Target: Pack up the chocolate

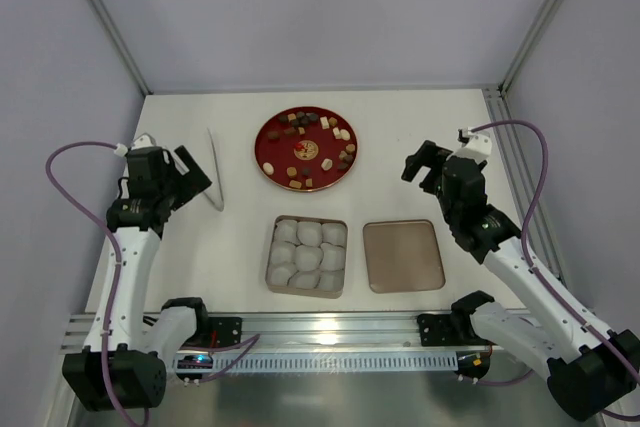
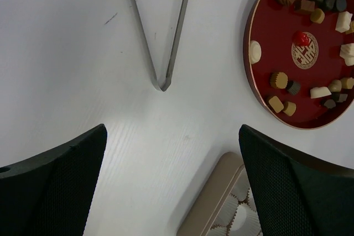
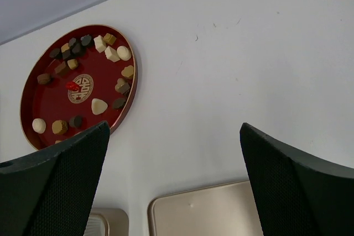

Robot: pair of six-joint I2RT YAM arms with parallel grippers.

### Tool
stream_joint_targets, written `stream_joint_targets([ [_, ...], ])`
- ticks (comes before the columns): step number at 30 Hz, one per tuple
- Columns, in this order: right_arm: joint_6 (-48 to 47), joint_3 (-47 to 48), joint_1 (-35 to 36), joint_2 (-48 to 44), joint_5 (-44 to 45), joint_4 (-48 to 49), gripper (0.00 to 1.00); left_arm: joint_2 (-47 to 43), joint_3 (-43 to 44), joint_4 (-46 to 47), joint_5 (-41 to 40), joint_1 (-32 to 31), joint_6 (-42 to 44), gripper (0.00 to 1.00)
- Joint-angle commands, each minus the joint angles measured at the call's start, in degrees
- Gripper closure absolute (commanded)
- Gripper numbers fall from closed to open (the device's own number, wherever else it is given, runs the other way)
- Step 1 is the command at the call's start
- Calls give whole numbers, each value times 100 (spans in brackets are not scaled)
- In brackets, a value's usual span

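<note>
The chocolate (image 1: 300, 175), several small dark, tan and cream pieces, lies scattered on a round red plate (image 1: 280, 147) at the back centre. One red piece (image 2: 301, 38) sits on the plate's gold emblem. A gold box (image 1: 310, 218) lined with pale paper cups stands in front of the plate. My left gripper (image 1: 192, 172) is open and empty, left of the plate; the left wrist view shows its jaws (image 2: 172, 131) wide apart over bare table. My right gripper (image 1: 418, 162) is open and empty, right of the plate, and also shows in the right wrist view (image 3: 174, 125).
Metal tongs (image 1: 214, 182) lie on the table just beyond the left gripper, their hinge end (image 2: 163, 84) nearest it. The box's flat gold lid (image 1: 403, 255) lies right of the box, below the right gripper (image 3: 204, 214). Frame posts stand at the table's back corners.
</note>
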Motion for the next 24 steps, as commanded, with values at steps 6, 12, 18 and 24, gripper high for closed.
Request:
stream_joint_targets([
  [6,-390,107,-17,-71,-578,171,0,372,256,26,-600,-19,-374,0],
  [12,-461,107,-17,87,-1026,338,0,1152,265,237,-1154,-186,-638,0],
  [18,-487,55,-25,79,-1326,382,0,2129,440,799,-1092,-239,-691,0],
  [24,-470,-68,-17,34,-1571,513,0,3570,1186,1194,-979,-274,-296,0],
])
